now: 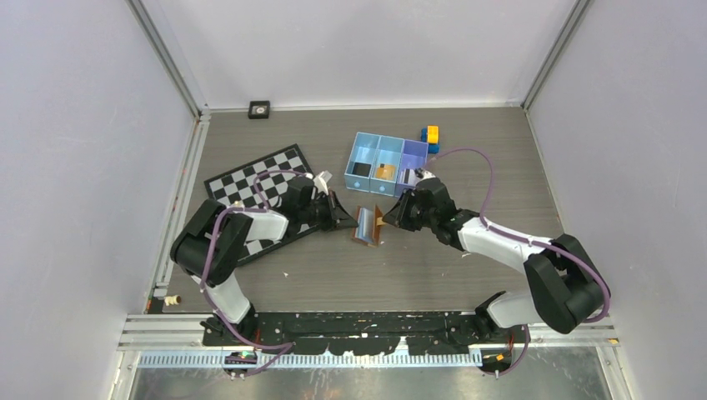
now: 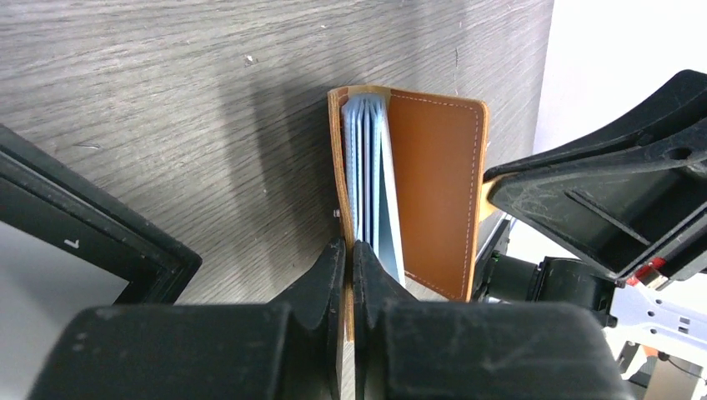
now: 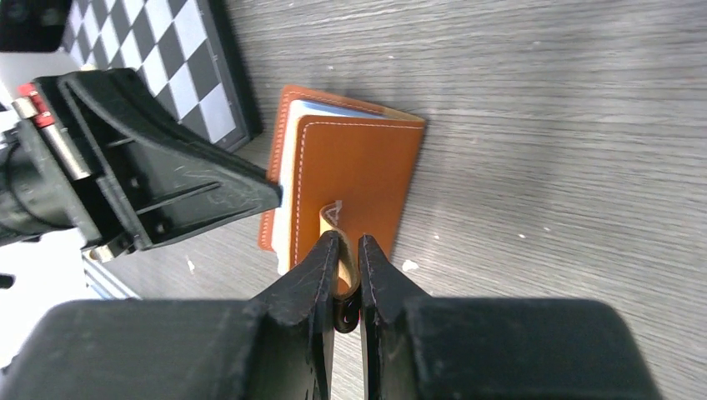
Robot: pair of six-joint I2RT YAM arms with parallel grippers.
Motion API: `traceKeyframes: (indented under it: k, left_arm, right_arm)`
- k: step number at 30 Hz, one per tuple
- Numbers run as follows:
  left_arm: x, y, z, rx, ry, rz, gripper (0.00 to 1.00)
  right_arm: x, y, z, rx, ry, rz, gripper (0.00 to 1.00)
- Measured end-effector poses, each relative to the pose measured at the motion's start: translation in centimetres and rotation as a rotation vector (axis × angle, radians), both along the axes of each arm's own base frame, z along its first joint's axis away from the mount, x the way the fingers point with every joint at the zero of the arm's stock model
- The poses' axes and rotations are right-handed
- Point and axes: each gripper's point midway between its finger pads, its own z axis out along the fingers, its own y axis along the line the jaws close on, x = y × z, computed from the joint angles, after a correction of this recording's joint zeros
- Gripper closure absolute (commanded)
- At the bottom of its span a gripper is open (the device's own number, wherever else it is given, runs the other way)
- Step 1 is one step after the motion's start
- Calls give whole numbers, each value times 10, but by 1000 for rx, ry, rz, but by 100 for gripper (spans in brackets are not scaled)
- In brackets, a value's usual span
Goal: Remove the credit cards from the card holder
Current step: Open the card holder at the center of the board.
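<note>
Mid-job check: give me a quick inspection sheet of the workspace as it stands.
Surface: grey wood-grain table, a few white specks near the holder.
Job's things: brown card holder held part open between the arms, pale blue leaves showing; cards within cannot be told.
Clutter: blue tray with flat pieces in its compartments, checkerboard, yellow-and-blue block, small black square by the far wall.
Grippers: left gripper fingers shut on one cover's edge; right gripper shut on the other cover's strap.
Cables: purple cables loop along both arms, off the holder.
Surroundings: white walls, metal frame.
</note>
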Motion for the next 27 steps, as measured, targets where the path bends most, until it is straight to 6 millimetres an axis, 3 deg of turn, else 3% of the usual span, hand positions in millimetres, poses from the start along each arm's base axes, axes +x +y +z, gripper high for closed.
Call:
traceKeyframes:
  k: [11, 15, 19, 23, 27]
  left_arm:
    - [2, 8, 9, 45, -48, 17, 100]
    - [3, 10, 14, 56, -66, 26, 100]
    - [3, 11, 13, 64, -74, 24, 100]
    - [2, 13, 11, 73, -67, 23, 100]
    - [1, 13, 11, 75, -65, 24, 100]
  right_arm:
    - [3, -45, -5, -175, -4, -169, 53]
    - [5, -55, 4, -195, -36, -210, 51]
    - [6, -55, 30, -153, -105, -213, 52]
    - [3, -41, 59, -47, -188, -149, 56]
    - [-3, -21, 68, 36, -205, -57, 64]
